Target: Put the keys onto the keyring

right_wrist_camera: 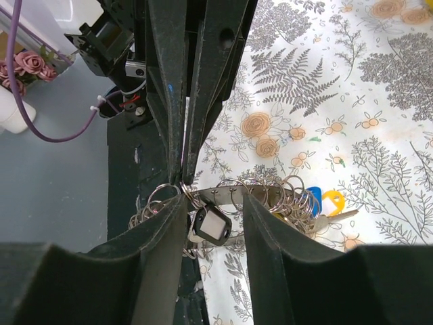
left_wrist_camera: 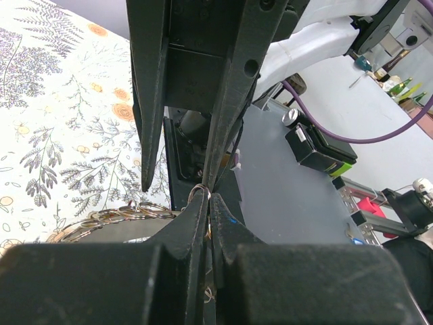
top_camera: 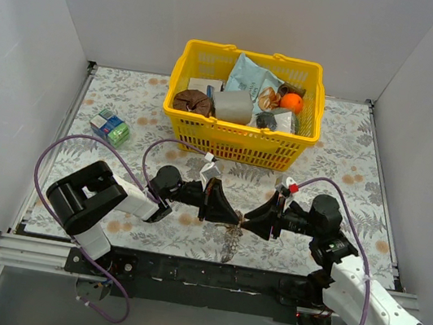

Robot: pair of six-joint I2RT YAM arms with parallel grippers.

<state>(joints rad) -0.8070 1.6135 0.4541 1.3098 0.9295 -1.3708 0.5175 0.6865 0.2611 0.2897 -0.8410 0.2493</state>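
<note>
The keyring (right_wrist_camera: 265, 192), a silvery band fringed with many small split rings, hangs between both grippers over the table's near edge, and shows as a glinting cluster (top_camera: 229, 239) from above. My left gripper (left_wrist_camera: 208, 196) is shut, pinching one small ring of it at the tips. My right gripper (right_wrist_camera: 213, 201) faces it with its jaws apart. A black-headed key (right_wrist_camera: 211, 227) dangles from the ring between the right fingers, ungripped. The left one of those fingers (right_wrist_camera: 166, 227) touches the rings. Blue (right_wrist_camera: 312, 198) and yellow (right_wrist_camera: 332, 202) keys hang at the band's far end.
A yellow basket (top_camera: 236, 139) full of household items stands at the back centre of the floral tablecloth. Small green and blue boxes (top_camera: 111, 128) lie at the left. The black base rail (top_camera: 207, 275) runs just below the hanging keyring.
</note>
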